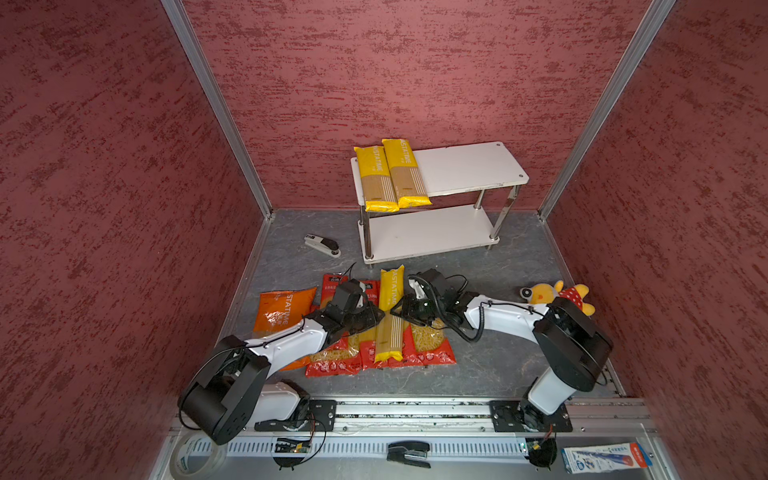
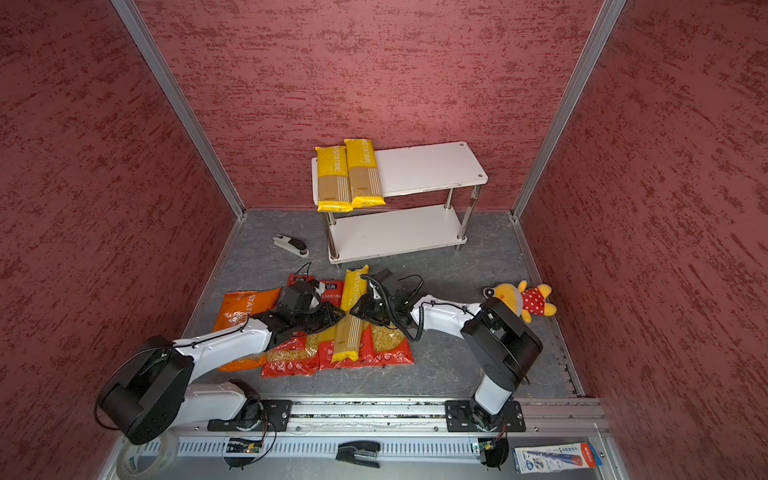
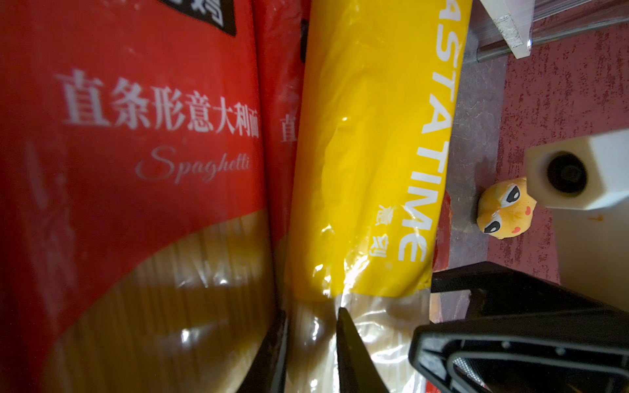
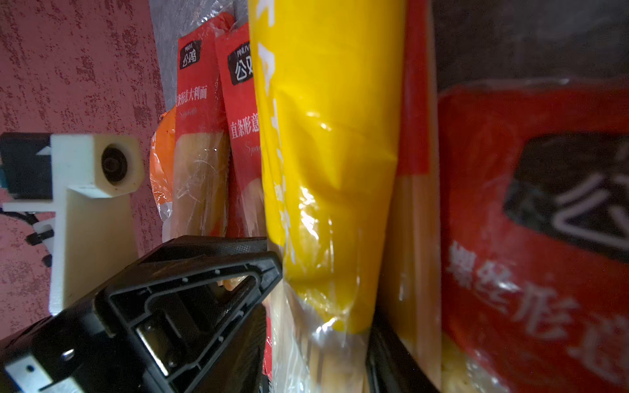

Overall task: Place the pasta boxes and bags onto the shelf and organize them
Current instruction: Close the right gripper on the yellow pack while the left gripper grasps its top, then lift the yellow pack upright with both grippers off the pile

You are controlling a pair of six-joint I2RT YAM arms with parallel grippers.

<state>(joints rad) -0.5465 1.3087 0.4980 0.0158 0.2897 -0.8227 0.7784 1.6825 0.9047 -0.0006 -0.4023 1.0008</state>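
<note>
Standing by the cell, I see the yellow spaghetti pack [image 1: 389,332] lying lengthwise on top of the heap on the grey floor [image 1: 519,257], just in front of the shelf [image 1: 469,166]. It is long and narrow. Glossy yellow film with white lettering covers its far half, clear film below shows straight pale strands, and a yellow crimped end lies nearest the rail. Under it lie red spaghetti packs [image 1: 332,286] and wide red bags [image 1: 432,345] of short pasta, with an orange bag [image 1: 282,309] off to the left.

The left gripper [image 1: 377,316] sits at the pack's left edge, its fingers [image 3: 350,347] close together and pinching the clear film there. The right gripper [image 1: 397,311] sits at the opposite edge, a finger on either side of the pack, which fills the gap between them.

Two matching yellow packs [image 1: 376,178] lie side by side on the left end of the shelf's top board, overhanging its front edge.
</note>
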